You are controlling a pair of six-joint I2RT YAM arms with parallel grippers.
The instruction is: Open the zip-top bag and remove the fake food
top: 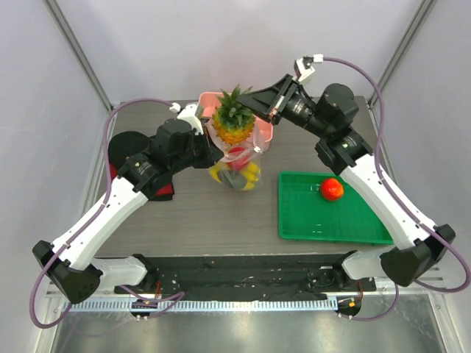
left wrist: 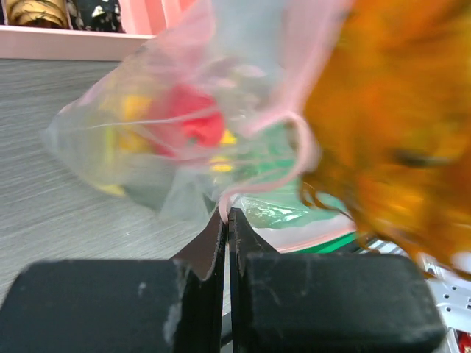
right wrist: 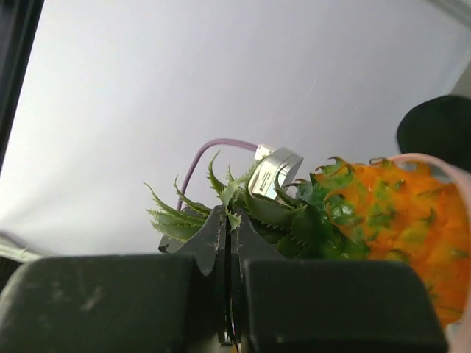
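The clear zip-top bag hangs above the table with its pink zip edge pinched in my left gripper, which is shut on it. Red, yellow and green fake fruit show inside the bag. My right gripper is shut on the green crown of the orange pineapple, which is held at the bag's mouth with its body half out. The pineapple fills the right of the left wrist view. One red round fruit lies in the green tray.
A green tray lies at the right. A pink bin stands behind the bag, with small rings in it. A black and red object lies under the left arm.
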